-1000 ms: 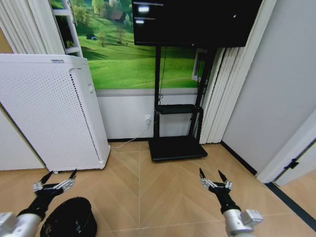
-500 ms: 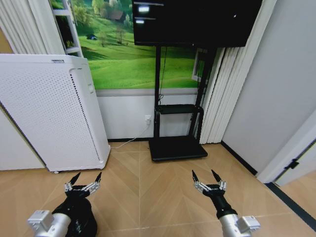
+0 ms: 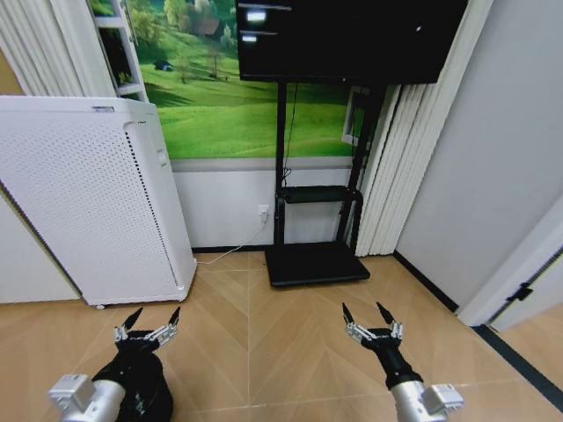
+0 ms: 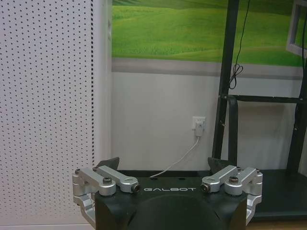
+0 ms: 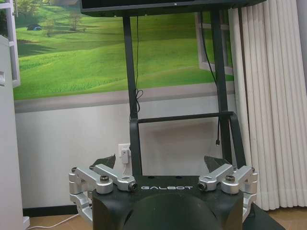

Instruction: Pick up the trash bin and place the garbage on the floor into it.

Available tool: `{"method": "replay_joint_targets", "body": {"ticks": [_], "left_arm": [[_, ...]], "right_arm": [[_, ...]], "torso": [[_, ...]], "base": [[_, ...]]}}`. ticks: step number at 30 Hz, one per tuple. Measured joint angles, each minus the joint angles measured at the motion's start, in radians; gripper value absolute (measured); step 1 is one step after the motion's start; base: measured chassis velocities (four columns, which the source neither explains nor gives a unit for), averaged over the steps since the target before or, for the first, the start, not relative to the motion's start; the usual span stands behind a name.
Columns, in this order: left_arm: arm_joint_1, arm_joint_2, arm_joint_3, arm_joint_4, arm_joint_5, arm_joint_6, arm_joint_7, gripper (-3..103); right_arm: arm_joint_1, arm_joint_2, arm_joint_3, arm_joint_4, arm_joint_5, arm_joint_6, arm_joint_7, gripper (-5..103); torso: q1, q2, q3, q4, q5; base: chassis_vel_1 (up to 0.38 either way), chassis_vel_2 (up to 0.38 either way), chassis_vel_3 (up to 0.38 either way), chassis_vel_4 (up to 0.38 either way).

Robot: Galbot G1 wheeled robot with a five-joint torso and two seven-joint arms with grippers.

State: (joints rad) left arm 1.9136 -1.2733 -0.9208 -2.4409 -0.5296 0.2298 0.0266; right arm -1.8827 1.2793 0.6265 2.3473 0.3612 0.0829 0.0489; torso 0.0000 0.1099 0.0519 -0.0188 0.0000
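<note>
The black trash bin (image 3: 158, 400) stands on the wooden floor at the bottom left of the head view, mostly covered by my left arm. My left gripper (image 3: 148, 322) is open just past the bin's far side, pointing at the wall between the white appliance and the TV stand. In the left wrist view the left gripper (image 4: 163, 164) has its fingers spread with nothing between them. My right gripper (image 3: 373, 317) is open above bare floor at the lower right, and the right wrist view shows the right gripper (image 5: 162, 162) holding nothing. The garbage is out of view.
A tall white perforated appliance (image 3: 88, 202) stands at the left against the wall. A black TV stand (image 3: 315, 262) with a flat base sits straight ahead, with a wall outlet and cable (image 3: 262, 214) beside it. Curtains and a door frame (image 3: 519, 281) are at the right.
Since a second ago my left gripper has swung inward over the bin, and my right gripper has shifted slightly left and forward. Nothing has moved in the last half second.
</note>
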Motion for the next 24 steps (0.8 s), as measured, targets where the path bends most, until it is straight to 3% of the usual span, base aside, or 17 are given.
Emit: {"method": "replay_joint_targets", "body": {"ticks": [24], "left_arm": [[0.000, 0.000, -0.002, 0.002, -0.003, 0.000, -0.001, 100]], "right_arm": [[0.001, 0.000, 0.000, -0.002, 0.001, 0.000, 0.001, 100]], "torso": [[0.000, 0.000, 0.000, 0.0000, 0.0001]], "base": [[0.054, 0.057, -0.060, -0.060]]}}
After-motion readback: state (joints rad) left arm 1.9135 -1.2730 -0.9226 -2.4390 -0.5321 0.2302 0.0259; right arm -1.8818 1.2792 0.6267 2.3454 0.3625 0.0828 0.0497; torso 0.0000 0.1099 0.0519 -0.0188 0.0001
